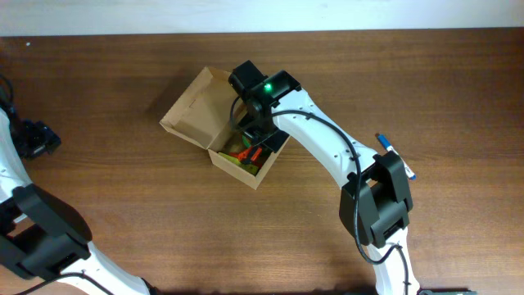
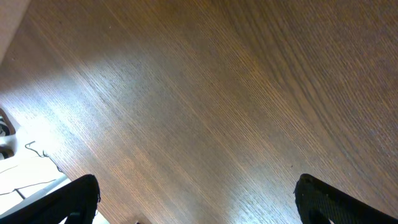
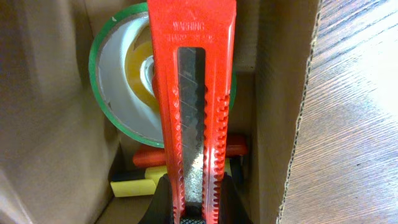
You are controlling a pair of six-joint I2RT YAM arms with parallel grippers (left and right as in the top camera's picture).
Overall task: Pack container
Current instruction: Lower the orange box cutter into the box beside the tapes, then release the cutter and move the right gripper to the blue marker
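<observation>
Right jaws gripping one red box cutter (image 3: 194, 93) in one cardboard box (image 1: 190, 115), one green tape roll (image 3: 121, 81) behind, left jaws spread apart

prob. robot lab bench: plain wood-grain table (image 1: 458, 90), white wall (image 1: 246, 15), left arm (image 1: 41, 233) & right arm (image 1: 327, 143)

The white right arm (image 1: 323, 135) has black joints (image 1: 378, 199) and a green light (image 1: 267, 87) at twelve o'clock. The left gripper (image 2: 196, 196) is black.

Wooden table (image 1: 123, 197), cardboard box (image 1: 195, 116), blue pen (image 1: 384, 144)
</observation>
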